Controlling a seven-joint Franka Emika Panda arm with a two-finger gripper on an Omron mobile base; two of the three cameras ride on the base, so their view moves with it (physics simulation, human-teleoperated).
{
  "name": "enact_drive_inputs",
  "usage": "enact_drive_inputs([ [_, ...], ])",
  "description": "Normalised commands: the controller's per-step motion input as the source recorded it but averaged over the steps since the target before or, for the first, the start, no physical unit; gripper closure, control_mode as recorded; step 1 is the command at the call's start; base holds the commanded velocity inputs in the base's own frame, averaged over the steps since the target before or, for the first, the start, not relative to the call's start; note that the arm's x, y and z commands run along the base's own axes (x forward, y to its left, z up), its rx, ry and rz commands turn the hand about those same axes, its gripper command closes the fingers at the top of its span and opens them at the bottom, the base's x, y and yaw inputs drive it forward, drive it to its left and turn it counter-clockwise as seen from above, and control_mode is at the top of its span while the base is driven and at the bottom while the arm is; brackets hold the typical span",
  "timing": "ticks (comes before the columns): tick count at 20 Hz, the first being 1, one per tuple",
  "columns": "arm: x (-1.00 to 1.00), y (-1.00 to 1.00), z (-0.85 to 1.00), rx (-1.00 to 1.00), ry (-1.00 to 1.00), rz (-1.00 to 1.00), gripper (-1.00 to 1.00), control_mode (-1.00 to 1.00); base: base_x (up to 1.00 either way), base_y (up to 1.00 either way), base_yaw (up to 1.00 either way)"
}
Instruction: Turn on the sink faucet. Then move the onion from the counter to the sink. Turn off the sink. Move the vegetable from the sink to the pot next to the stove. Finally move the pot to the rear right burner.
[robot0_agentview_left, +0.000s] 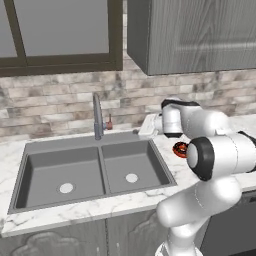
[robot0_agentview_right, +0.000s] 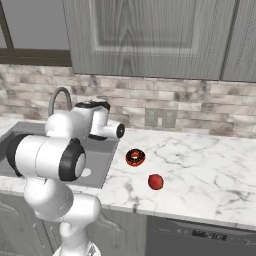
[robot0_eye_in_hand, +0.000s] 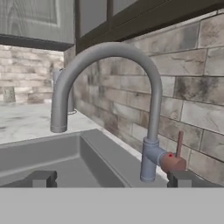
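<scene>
The sink faucet (robot0_eye_in_hand: 148, 87) arches close in front of my gripper (robot0_eye_in_hand: 111, 178), its reddish lever handle (robot0_eye_in_hand: 178, 151) upright at the base. The jaws stand open with nothing between them. No water shows at the spout. From the left base view, the gripper (robot0_agentview_left: 142, 129) hovers over the sink's (robot0_agentview_left: 90, 145) back right corner, to the right of the faucet (robot0_agentview_left: 97, 117). A doughnut (robot0_agentview_right: 135, 157) lies on the marble counter (robot0_agentview_right: 200, 160) just right of the sink (robot0_agentview_right: 102, 155); my arm half hides the doughnut (robot0_agentview_left: 179, 148) in the left base view. The pot and the burner are out of view.
The small red round onion (robot0_agentview_right: 155, 182) lies near the counter's front edge, right of the doughnut. A wall outlet (robot0_agentview_right: 160, 119) sits in the brick backsplash. Upper cabinets (robot0_agentview_right: 145, 35) hang above. A tall grey cylinder (robot0_eye_in_hand: 70, 94) stands on the counter beyond the faucet.
</scene>
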Motion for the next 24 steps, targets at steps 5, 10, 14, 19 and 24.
enact_drive_inputs([
  [5, 0.18, 0.13, -0.11, -0.04, 0.02, 0.0, -1.0, -1.0, 0.0, 0.0, 0.0],
  [10, 0.31, 0.18, -0.12, -0.02, 0.0, 0.0, -1.0, -1.0, 0.0, 0.0, 0.0],
  [14, 0.51, 0.35, -0.09, 0.0, 0.0, 0.0, -1.0, -1.0, 0.0, 0.0, 0.0],
  [19, 0.49, 0.32, -0.08, 0.0, 0.0, 0.0, -1.0, -1.0, 0.0, 0.0, 0.0],
  [24, 0.45, 0.12, -0.07, 0.0, 0.0, 0.0, -1.0, -1.0, 0.0, 0.0, 0.0],
])
